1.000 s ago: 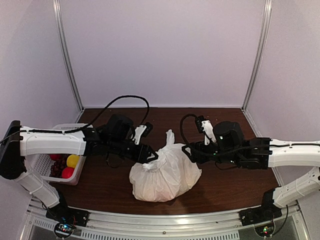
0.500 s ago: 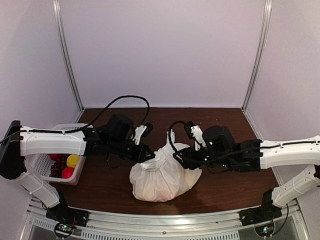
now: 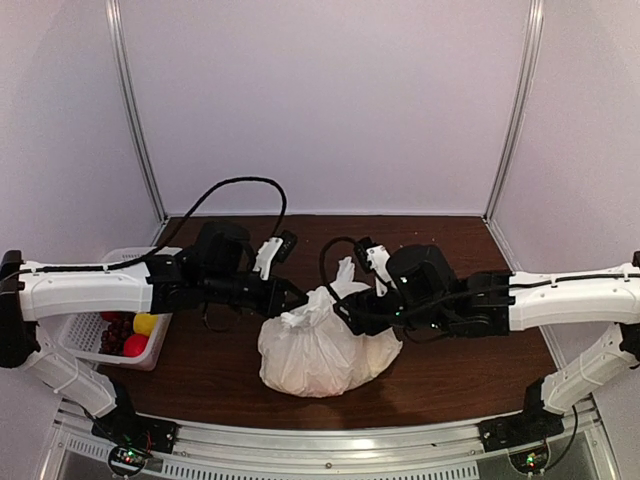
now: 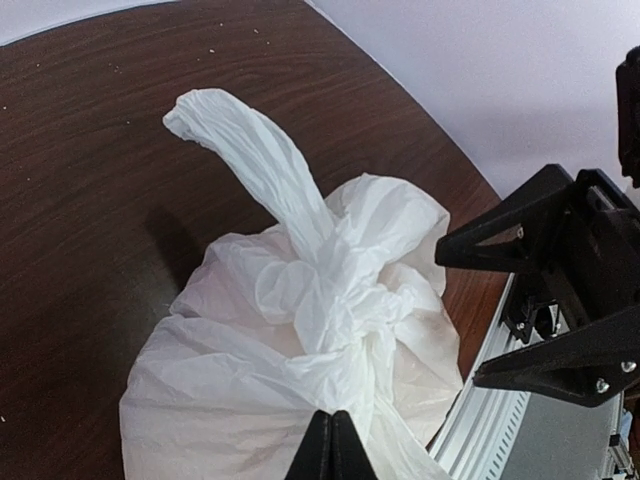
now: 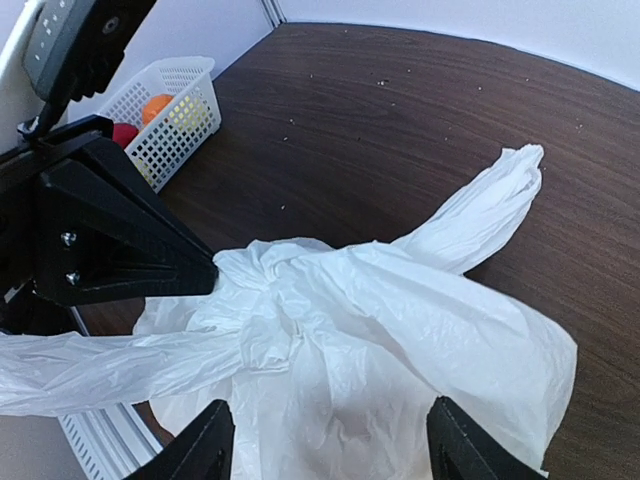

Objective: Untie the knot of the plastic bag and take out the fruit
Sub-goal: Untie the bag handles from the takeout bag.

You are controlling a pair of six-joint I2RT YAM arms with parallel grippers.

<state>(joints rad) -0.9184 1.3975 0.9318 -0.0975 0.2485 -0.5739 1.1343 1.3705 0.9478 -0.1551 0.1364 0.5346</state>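
Left gripper (image 4: 332,445) is clenched on the bag (image 4: 210,400) plastic beside the knot (image 4: 345,300), probably anchoring it. Right gripper (image 5: 328,425) hangs released just over the knot, seemingly ready to pick at it.

Soft even light, faint shadows (wrist-view edges bowed), perhaps slightly blurry.

No text, label or number can be read in any view.
The plastic bag (image 4: 300,330) is plain white. A grey housing (image 5: 75,35) in the right wrist view carries a few pale marks, possibly lettering, too blurred to read.
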